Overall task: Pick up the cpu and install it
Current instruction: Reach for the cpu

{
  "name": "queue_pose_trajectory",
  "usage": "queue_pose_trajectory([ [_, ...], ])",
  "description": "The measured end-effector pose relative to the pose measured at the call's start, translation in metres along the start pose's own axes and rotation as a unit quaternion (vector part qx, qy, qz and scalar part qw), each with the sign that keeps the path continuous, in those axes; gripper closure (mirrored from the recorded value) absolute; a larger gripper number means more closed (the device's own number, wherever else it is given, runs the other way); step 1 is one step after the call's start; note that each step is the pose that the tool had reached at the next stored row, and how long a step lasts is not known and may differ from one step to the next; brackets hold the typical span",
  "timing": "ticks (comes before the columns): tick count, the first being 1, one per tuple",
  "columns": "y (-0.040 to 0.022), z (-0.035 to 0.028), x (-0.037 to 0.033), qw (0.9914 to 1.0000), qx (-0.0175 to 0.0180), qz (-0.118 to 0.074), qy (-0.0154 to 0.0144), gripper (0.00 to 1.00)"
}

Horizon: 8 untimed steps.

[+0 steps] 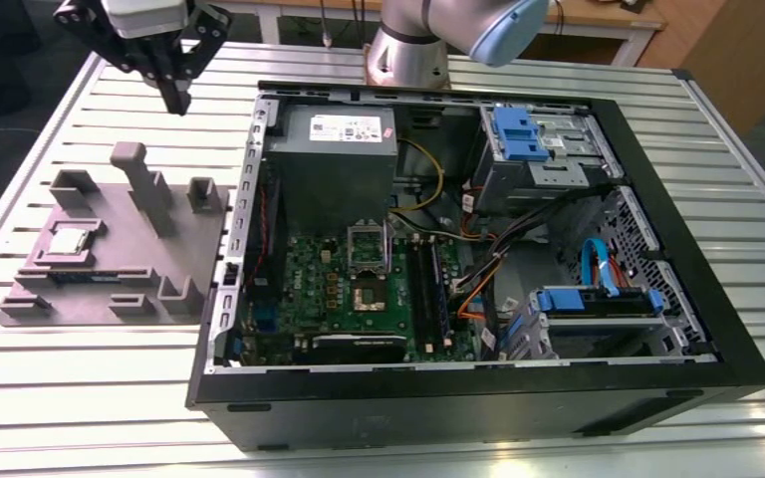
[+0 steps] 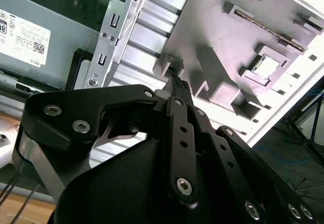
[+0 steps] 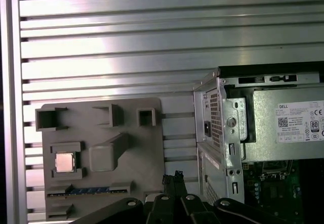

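Note:
The cpu (image 1: pixel 71 239) is a small silver square seated in a recess of the grey tray (image 1: pixel 156 261), at the exterior view's left. Both wrist views show the cpu (image 3: pixel 66 162) (image 2: pixel 267 66) lying flat in that tray (image 3: pixel 131 133) (image 2: pixel 212 27). My gripper (image 1: pixel 178 103) hangs above the slatted table beyond the tray's far edge, well apart from the chip. Its fingers (image 3: pixel 173 177) (image 2: pixel 178 82) are shut with nothing between them. The motherboard socket (image 1: pixel 367 289) sits inside the open computer case.
The open black computer case (image 1: pixel 701 299) lies on its side right of the tray. Inside are a grey power-supply box (image 1: pixel 336 134), blue drive brackets (image 1: pixel 529 134) and loose cables (image 1: pixel 489 269). Tall grey posts (image 1: pixel 136 179) rise from the tray. The slatted aluminium table (image 1: pixel 91 398) surrounds everything.

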<state>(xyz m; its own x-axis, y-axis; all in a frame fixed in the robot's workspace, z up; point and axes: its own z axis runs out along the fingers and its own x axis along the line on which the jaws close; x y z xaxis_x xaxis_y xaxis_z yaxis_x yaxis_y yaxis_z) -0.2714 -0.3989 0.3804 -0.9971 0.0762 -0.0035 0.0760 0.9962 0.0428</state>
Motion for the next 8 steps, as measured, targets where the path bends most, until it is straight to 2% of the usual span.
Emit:
queue_pose_trajectory([
  [8, -0.0002, 0.0002, 0.0022, 1.00000, 0.0000, 0.000, 0.0003, 0.90],
])
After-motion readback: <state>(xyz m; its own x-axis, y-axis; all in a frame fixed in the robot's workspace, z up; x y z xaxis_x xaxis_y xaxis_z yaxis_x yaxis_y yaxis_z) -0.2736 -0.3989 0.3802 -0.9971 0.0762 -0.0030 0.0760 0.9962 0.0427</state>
